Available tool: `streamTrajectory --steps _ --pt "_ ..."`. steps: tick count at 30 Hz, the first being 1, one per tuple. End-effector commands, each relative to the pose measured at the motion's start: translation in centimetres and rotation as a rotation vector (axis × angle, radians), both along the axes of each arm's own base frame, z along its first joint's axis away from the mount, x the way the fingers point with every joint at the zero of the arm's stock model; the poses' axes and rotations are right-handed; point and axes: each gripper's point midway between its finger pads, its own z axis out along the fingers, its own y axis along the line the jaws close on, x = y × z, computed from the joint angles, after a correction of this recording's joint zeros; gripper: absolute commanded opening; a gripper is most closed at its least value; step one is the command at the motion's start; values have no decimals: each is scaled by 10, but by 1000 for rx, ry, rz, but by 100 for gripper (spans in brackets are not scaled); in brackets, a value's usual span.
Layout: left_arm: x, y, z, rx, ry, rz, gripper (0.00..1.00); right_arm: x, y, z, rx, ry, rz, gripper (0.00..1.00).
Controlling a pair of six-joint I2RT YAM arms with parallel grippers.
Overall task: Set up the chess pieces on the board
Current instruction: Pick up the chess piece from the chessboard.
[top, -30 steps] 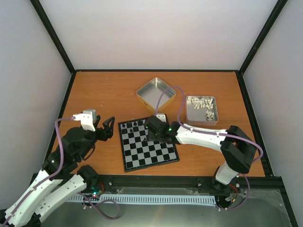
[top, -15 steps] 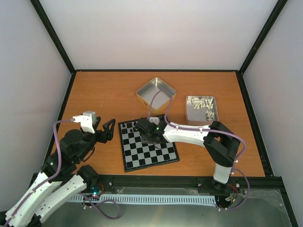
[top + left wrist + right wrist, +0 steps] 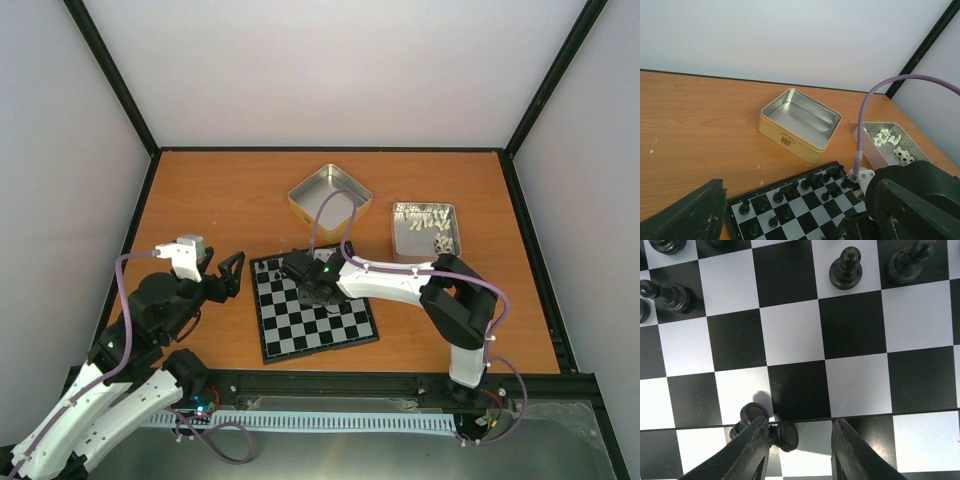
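Note:
The board [image 3: 330, 335] lies at the table's middle front, with several black chess pieces [image 3: 275, 268] along its far rows. My right gripper [image 3: 303, 272] hangs low over the board's middle. In the right wrist view it [image 3: 802, 440] is open. A black piece [image 3: 786, 435] lies on its side against the left finger [image 3: 751, 450], with a second piece [image 3: 753, 413] beside it. Upright pieces [image 3: 845, 267] stand farther off. My left gripper [image 3: 232, 272] is open and empty, left of the board [image 3: 779, 183]. The black pieces [image 3: 812, 181] also show in the left wrist view.
An empty square metal tin [image 3: 330, 198] stands behind the board. A tin [image 3: 425, 230] with pale whitish pieces is at the back right. Both show in the left wrist view, the empty tin [image 3: 800, 122] and the pale pieces' tin [image 3: 890, 145]. The enclosure walls ring the table.
My right gripper has moved down over the board's middle. My left arm has barely shifted.

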Motion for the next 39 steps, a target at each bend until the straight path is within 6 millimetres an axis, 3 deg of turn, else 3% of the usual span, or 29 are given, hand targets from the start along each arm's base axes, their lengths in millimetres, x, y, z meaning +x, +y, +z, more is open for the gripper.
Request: streamTrajectory --steps 1,18,27,33,39 --pt "2 -1 -5 31 13 -2 82 -1 1 -3 -22 7 -2 34" --pt "3 -1 -8 41 25 0 82 -6 0 -12 -49 41 19 35" --pt "3 -1 -7 40 24 3 82 1 -17 -1 -122 -10 -18 33" --pt "4 -1 -8 42 27 4 82 6 -1 5 -53 -22 -16 34" --pt "4 -1 -8 42 28 5 82 9 -5 6 -31 -37 -102 32"
